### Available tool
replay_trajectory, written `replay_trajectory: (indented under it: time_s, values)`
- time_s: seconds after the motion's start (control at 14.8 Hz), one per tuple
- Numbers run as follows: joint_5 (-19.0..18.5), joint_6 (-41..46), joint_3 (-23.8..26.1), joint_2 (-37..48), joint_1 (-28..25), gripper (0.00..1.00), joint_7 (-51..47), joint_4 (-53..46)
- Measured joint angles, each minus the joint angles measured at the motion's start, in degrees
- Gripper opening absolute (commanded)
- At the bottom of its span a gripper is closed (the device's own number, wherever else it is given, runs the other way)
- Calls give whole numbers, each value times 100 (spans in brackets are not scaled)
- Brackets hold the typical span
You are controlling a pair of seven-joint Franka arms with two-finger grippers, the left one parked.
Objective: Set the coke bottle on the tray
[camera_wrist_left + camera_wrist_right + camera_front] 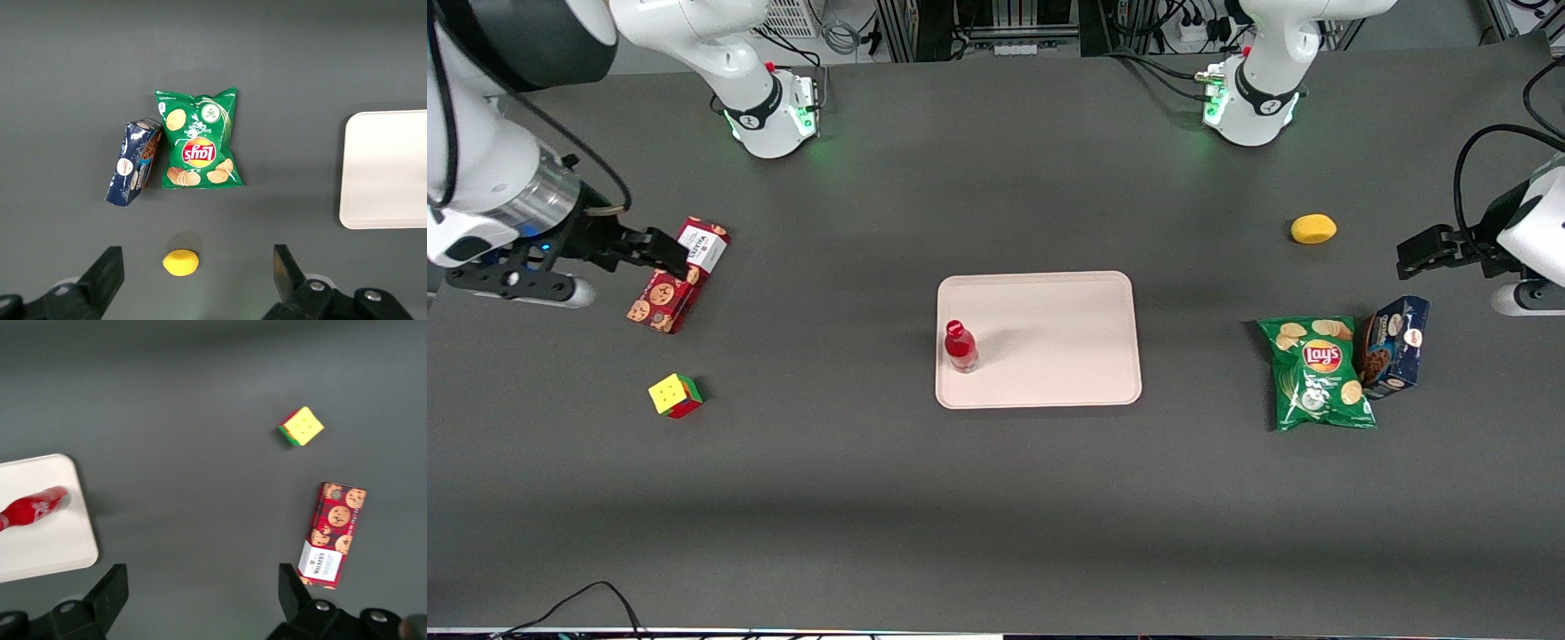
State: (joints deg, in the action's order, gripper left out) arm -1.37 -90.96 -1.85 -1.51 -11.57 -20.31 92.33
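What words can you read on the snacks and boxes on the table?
"Lay's": on the green chip bag.
Red cookie box: white label, "Walkers".
Blue cookie box: print too small.
Coke bottle on the tray: writing unreadable.
Gripper above the red cookie box, jaws open: no words.

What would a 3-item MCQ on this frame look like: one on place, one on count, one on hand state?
1. Where is the bottle?
A. upright on the tray, near its rim
B. lying by the cube
C. in the hand

2. How many boxes are on the table?
A. one
B. two
C. four

3. What state is the hand in?
A. shut on the bottle
B. shut on the cube
C. open, holding nothing

Answers:
1 A: the bottle stands on the tray.
2 B: a red box and a blue box.
3 C: the hand hangs over the red box, fingers apart in the wrist view.
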Motion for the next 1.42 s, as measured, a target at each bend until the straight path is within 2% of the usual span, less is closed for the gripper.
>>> replay_trajectory:
  time_s: [0.47, 1.42]
  values:
    - [-40, -8, -507, 60, 133, 100, 0, 17]
    - [-47, -11, -662, 108, 375, 100, 0, -17]
